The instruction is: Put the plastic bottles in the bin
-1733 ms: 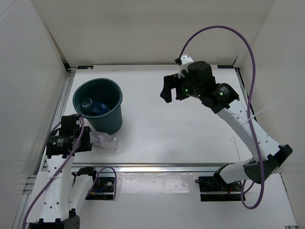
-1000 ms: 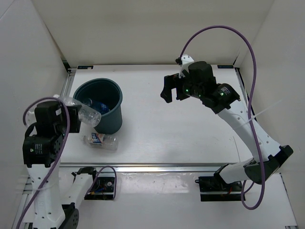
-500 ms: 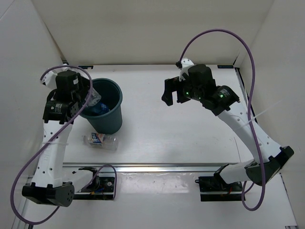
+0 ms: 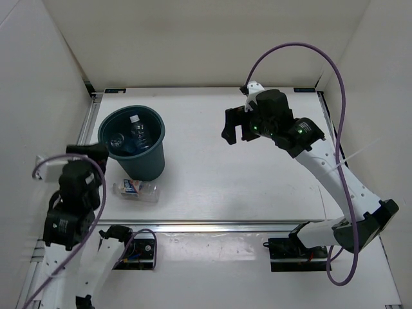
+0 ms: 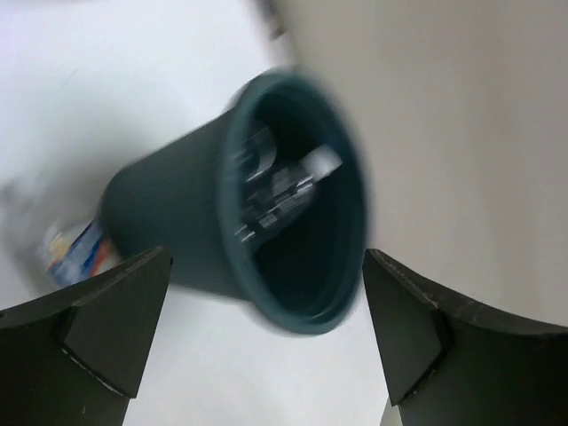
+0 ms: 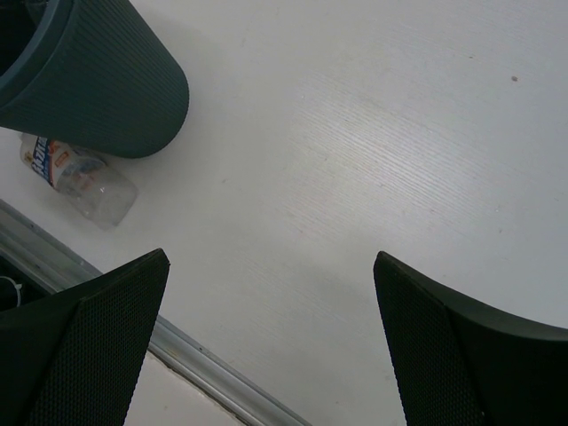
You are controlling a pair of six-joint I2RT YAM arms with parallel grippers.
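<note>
The dark teal bin (image 4: 153, 161) stands at the table's left, with clear plastic bottles (image 4: 134, 131) lying inside it. Another clear bottle with a white-and-blue label (image 4: 135, 188) lies on the table against the bin's near side; it also shows in the right wrist view (image 6: 80, 174). My left gripper (image 4: 93, 152) hangs open and empty just left of the bin. The blurred left wrist view looks into the bin's mouth (image 5: 293, 204) between the open gripper's (image 5: 266, 266) fingers. My right gripper (image 4: 235, 125) is open and empty, high over the table's middle (image 6: 271, 262).
White walls close the table in at the back and on both sides. A metal rail (image 6: 106, 293) runs along the near edge. The bin's side (image 6: 98, 80) fills the upper left of the right wrist view. Purple cables loop above both arms.
My left gripper lifted a clear bottle from beside the bin, carried it over the rim and opened. The bottle now lies in the bin and the arm has drawn back. The right arm barely moved.
</note>
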